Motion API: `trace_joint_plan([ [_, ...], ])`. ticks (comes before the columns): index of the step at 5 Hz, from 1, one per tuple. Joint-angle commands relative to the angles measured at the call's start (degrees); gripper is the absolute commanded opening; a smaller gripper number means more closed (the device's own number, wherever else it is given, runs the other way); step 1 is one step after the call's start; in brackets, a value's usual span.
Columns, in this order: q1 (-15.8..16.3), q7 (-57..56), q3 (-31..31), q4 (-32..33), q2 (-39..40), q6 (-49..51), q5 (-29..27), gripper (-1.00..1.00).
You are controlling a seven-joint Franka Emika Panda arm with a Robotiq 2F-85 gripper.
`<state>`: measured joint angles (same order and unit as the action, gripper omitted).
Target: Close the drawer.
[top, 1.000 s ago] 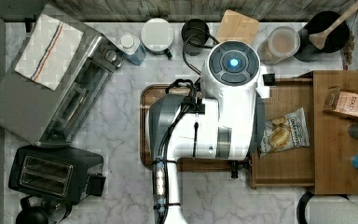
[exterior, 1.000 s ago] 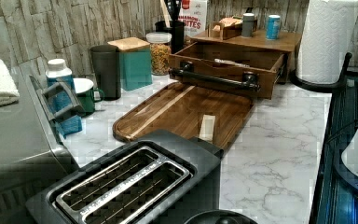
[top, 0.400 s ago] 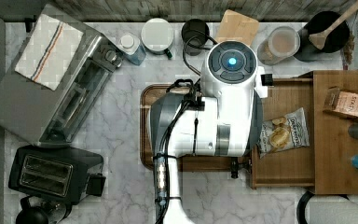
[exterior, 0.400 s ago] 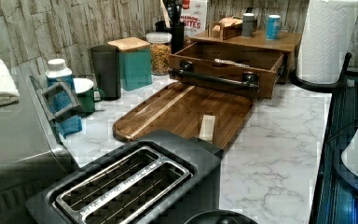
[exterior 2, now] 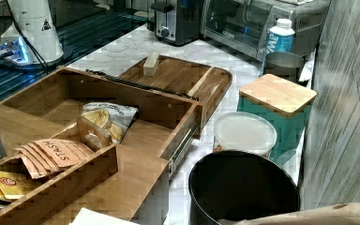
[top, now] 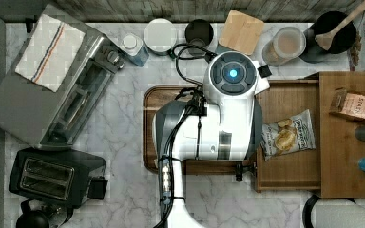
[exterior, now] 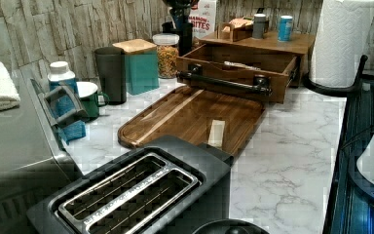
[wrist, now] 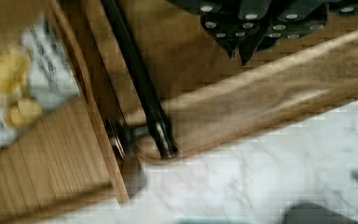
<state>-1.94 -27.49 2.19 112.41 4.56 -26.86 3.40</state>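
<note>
Drawer [top: 290, 166] stood pulled open, chip bag [top: 286, 135] inside | I kept claw [wrist: 240, 44] beside handle [wrist: 142, 88] to push | claw spread: couldn't tell

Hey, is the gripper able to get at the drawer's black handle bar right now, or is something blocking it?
Probably yes. The gripper hangs above the wooden tray, close beside the handle bar of the open drawer, with nothing between them.

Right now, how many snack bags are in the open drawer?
1: a chip bag lies flat in the drawer, near its middle in the top view. The arm covers the drawer's handle end there, so more may be hidden.
</note>
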Motion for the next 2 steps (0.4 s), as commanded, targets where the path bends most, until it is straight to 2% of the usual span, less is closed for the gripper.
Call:
trace_joint_plan([
  [1,0.9,-5.2,-0.3,9.6,1.6,-8.2,10.0,-1.0],
  [2,0.3,-7.4,0.0,12.2,3.2,-14.0,13.3,-1.0],
])
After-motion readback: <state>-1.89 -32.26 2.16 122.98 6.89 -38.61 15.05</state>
